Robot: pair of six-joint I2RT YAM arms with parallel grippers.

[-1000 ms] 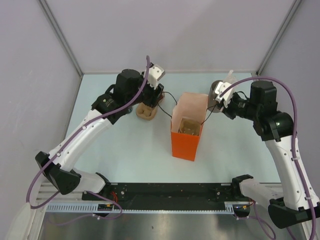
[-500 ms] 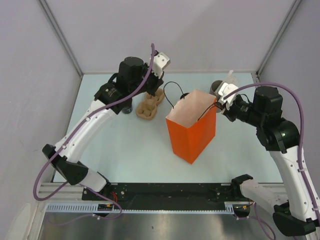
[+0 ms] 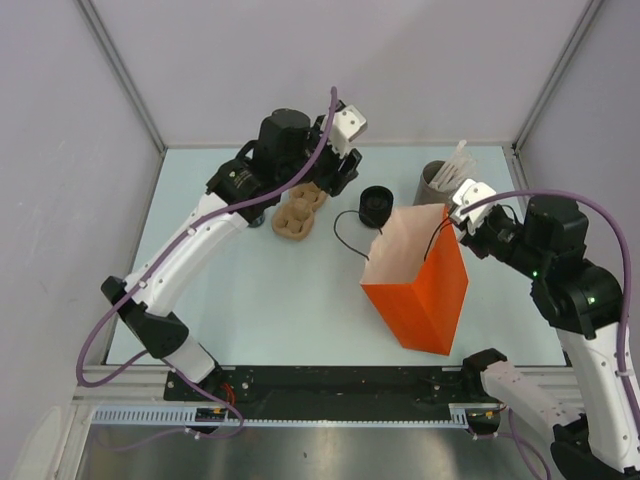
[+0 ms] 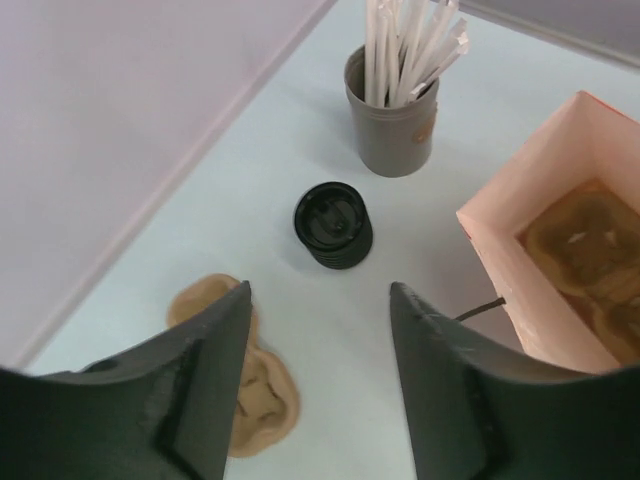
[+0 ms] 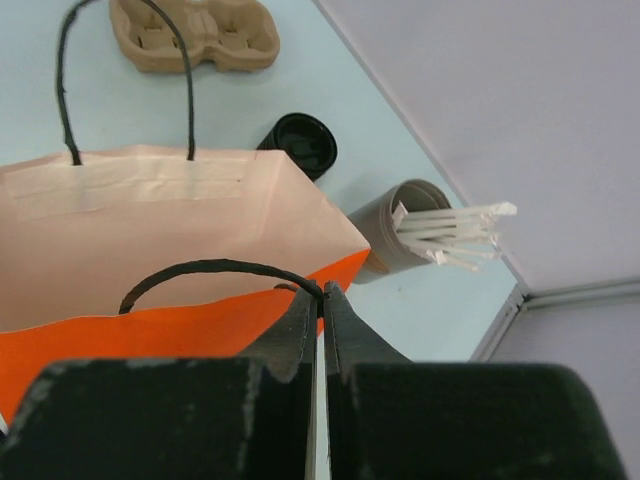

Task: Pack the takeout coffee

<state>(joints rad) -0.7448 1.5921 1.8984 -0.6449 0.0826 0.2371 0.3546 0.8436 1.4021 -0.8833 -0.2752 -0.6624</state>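
right gripper (image 5: 322,296) clenches the orange paper bag's (image 3: 420,290) black cord handle (image 5: 200,267), likely steadying it; left gripper (image 4: 320,292), released, hangs over the small black lidded cup (image 4: 333,224), just beside the bag.

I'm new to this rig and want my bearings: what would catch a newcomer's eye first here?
The tall orange paper bag stands right of centre, with the right gripper shut on its black cord handle. Just beyond the bag, the small black coffee cup sits upright on the table, outside the bag, with the left gripper open near it.
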